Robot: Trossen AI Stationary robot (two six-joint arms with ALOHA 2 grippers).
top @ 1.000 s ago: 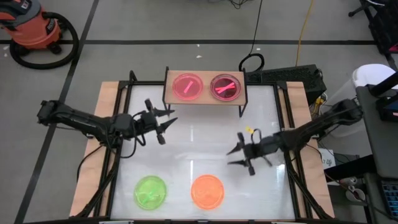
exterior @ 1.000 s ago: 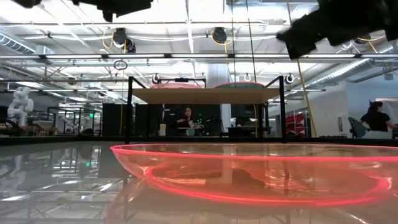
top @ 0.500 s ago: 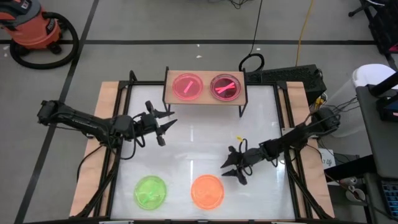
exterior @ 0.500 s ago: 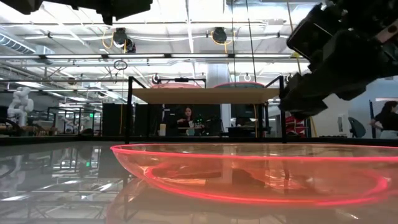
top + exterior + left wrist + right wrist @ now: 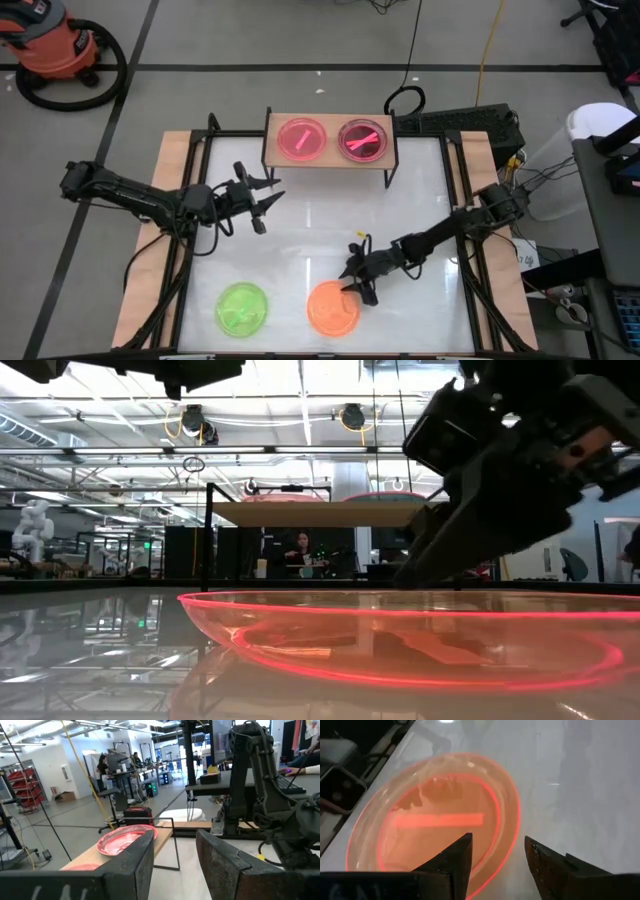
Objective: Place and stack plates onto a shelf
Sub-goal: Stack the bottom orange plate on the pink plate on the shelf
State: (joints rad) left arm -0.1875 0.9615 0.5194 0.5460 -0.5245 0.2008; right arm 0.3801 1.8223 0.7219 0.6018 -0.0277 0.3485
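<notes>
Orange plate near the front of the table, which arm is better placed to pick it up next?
The right. Its gripper is at the orange plate's edge, jaws open. The left gripper hovers near the shelf, farther off.

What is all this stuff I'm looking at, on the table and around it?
Shelf: one, light wood, far edge of the table.
Plates on the shelf: two, pink and darker pink, side by side.
Green plate: one, near edge.
Orange plate: one, right of the green.
Vacuum: one, orange, on the floor.
Left hand: open, mid-table, waiting.
Right hand: open, at the orange plate's rim.
</notes>
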